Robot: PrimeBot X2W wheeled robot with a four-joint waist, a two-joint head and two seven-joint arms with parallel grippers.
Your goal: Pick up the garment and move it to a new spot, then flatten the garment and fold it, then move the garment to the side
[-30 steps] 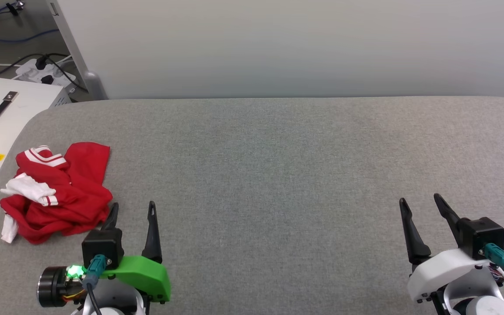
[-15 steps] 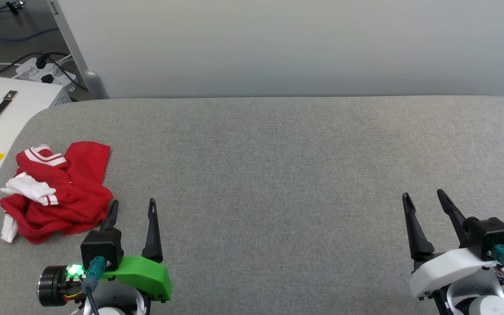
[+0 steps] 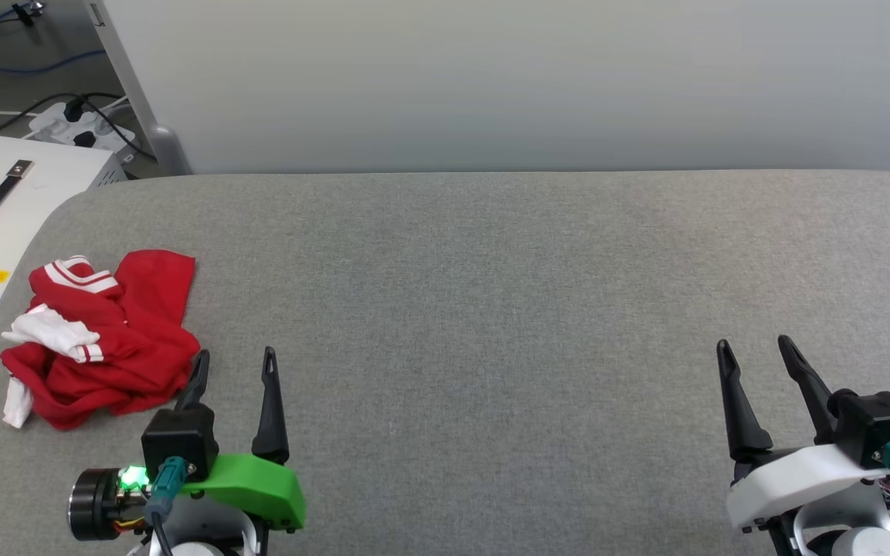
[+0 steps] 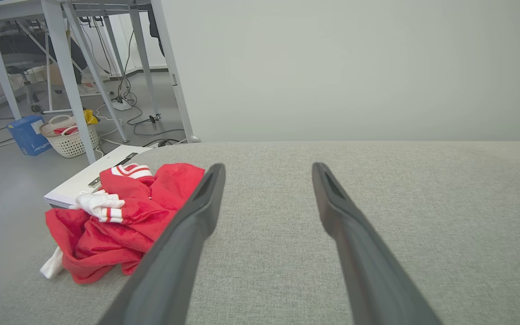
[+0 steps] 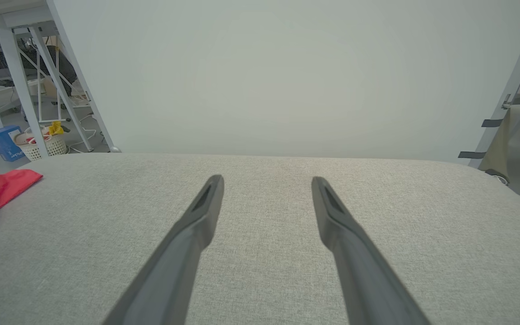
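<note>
The garment [image 3: 101, 336] lay crumpled on the surface [image 3: 491, 293], far left. The left pincer [image 3: 236, 354] hovered wide beside it, presumably for pickup; the right pincer [image 3: 752, 341], also wide, stood well apart.

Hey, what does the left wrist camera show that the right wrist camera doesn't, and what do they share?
Left wrist: the open left gripper, the whole crumpled garment with its white sleeve, a white box beside the table. Right wrist: the open right gripper, just a red corner of the garment, the table's right end, a grey frame leg. Both: the grey table, pale wall, white basket and blue box on the floor.
</note>
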